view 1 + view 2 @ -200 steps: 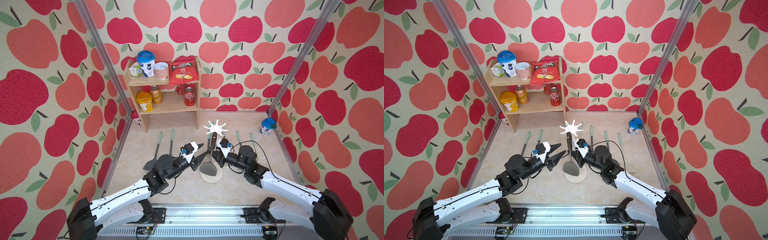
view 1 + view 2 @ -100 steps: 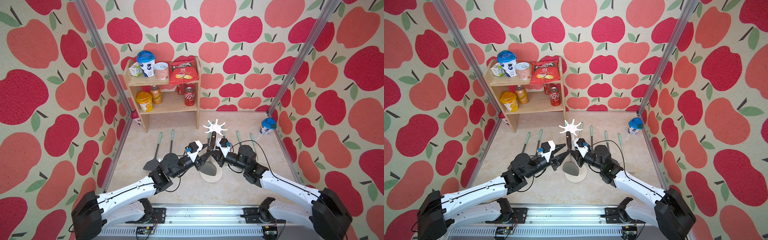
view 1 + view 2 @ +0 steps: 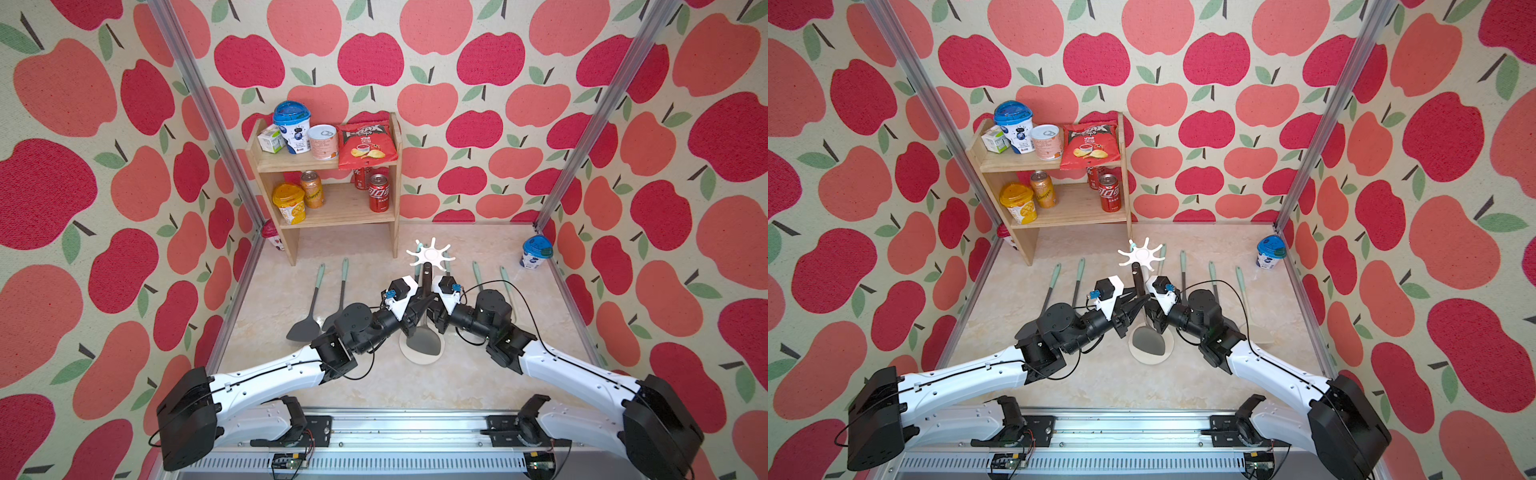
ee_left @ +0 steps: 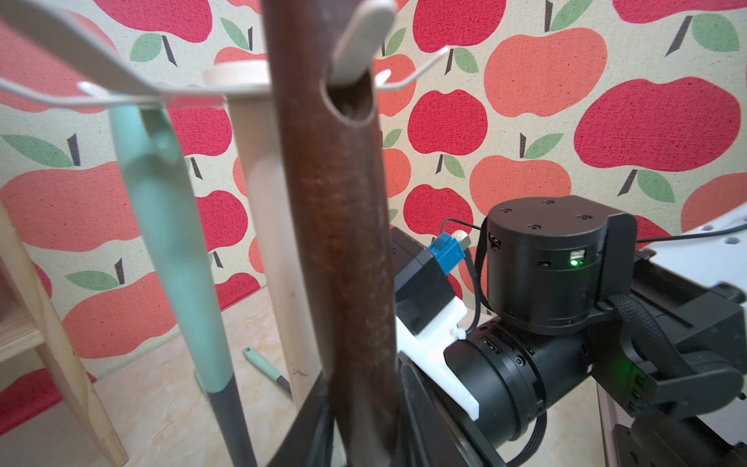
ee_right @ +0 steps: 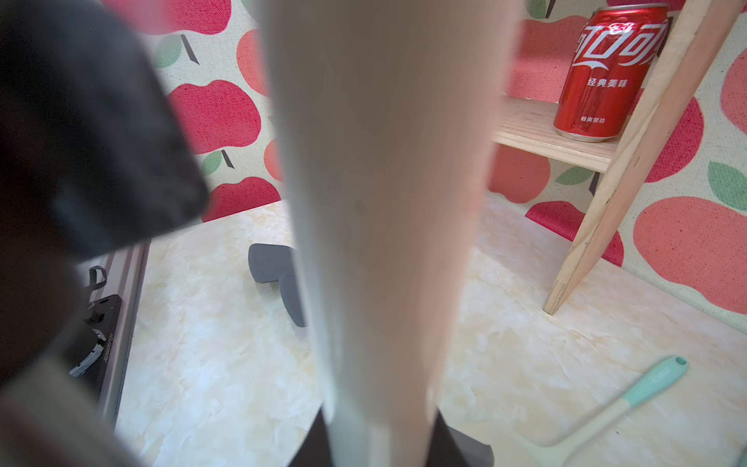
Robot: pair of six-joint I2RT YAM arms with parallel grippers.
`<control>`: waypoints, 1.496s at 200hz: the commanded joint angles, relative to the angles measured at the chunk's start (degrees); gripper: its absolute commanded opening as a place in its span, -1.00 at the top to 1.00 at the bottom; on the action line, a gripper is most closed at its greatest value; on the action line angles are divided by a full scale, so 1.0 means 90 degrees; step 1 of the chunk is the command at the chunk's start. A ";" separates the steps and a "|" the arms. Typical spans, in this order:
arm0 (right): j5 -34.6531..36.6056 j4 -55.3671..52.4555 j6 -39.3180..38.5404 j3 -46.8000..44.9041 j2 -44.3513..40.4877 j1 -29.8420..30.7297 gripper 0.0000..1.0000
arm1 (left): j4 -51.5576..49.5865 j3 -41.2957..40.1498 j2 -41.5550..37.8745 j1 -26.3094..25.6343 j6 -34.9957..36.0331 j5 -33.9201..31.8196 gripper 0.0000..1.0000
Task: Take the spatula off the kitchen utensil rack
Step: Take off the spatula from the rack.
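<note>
Hanging by the hole in its brown handle from a front prong of the rack (image 3: pixel 430 254), the spatula (image 3: pixel 425 284) stays upright, its grey head low over the rack's round base (image 3: pixel 441 356). The left gripper (image 3: pixel 417 307) reaches in from the left and pinches the handle partway down, a finger pressed to each side. The right gripper (image 3: pixel 435 309) reaches in from the opposite side and is clamped on the white pole (image 4: pixel 262 226) just behind the handle, so the two grippers nearly touch. A teal-handled utensil (image 4: pixel 161 210) hangs from another prong, just beside the pole. On the worktop (image 3: pixel 374 386), two tools (image 3: pixel 316 299) lie left of the rack and more lie right of it, partly under the right arm. A wooden shelf (image 3: pixel 345 210) with cans, cups and a crisp bag stands at the back left, and a blue cup (image 3: pixel 536 251) sits near the right wall.
</note>
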 commanded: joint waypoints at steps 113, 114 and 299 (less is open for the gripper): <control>0.0495 -0.0777 -0.0047 -0.0053 0.0364 0.0008 1.00 | -0.0319 0.0275 -0.0187 -0.0199 0.0019 -0.0400 1.00; 0.0490 -0.0776 -0.0048 -0.0048 0.0369 0.0008 1.00 | -0.0320 0.0275 -0.0185 -0.0204 0.0019 -0.0395 1.00; 0.0519 -0.0814 -0.0065 -0.0034 0.0422 0.0009 1.00 | -0.0420 -0.0038 -0.0860 -0.0815 0.0458 -0.0875 1.00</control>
